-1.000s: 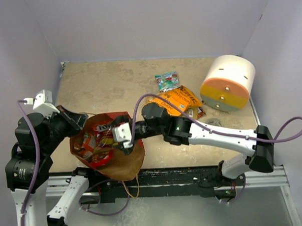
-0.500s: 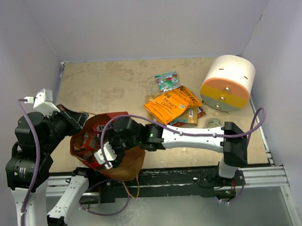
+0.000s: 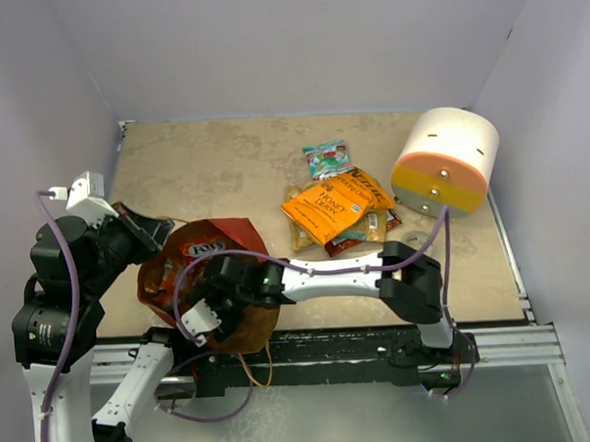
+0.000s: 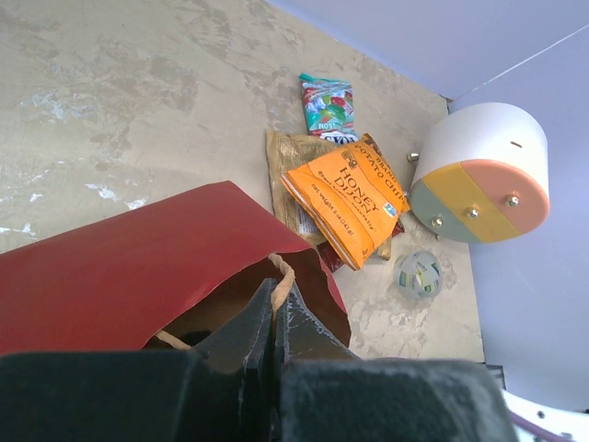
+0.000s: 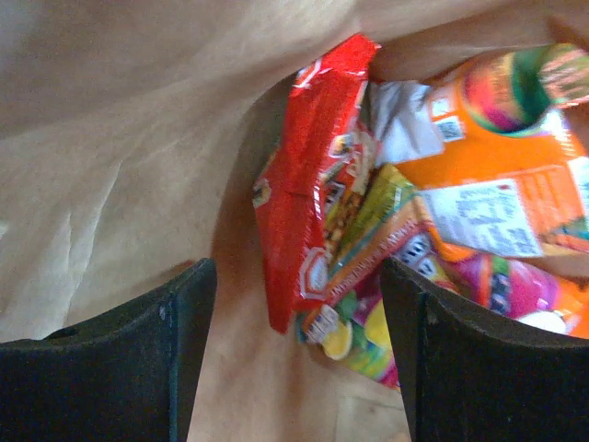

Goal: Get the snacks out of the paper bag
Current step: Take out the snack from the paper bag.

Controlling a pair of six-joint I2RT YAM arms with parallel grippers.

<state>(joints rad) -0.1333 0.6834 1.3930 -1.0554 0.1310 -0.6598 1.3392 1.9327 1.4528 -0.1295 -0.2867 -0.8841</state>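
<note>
The red paper bag [image 3: 239, 235] lies at the near left, its mouth open; it also shows in the left wrist view [image 4: 138, 267]. My left gripper [image 4: 273, 293] is shut on the bag's string handle [image 4: 287, 274] at the rim. My right gripper [image 3: 203, 313] is inside the bag, open and empty. Between its fingers [image 5: 120, 359] lie a red snack packet and part of a multicoloured candy pack [image 5: 386, 304]; an orange packet lies to the right. Outside the bag, an orange snack [image 3: 326, 208] and a teal-green snack [image 3: 327, 159] lie on the table.
A white cylinder with an orange-yellow band [image 3: 444, 163] stands at the right rear. A small clear tape roll [image 4: 420, 273] lies near it. Purple walls close the table on three sides.
My right arm has swung left and down, taking its gripper from the bag's mouth deep into the bag. The left arm holds still.
</note>
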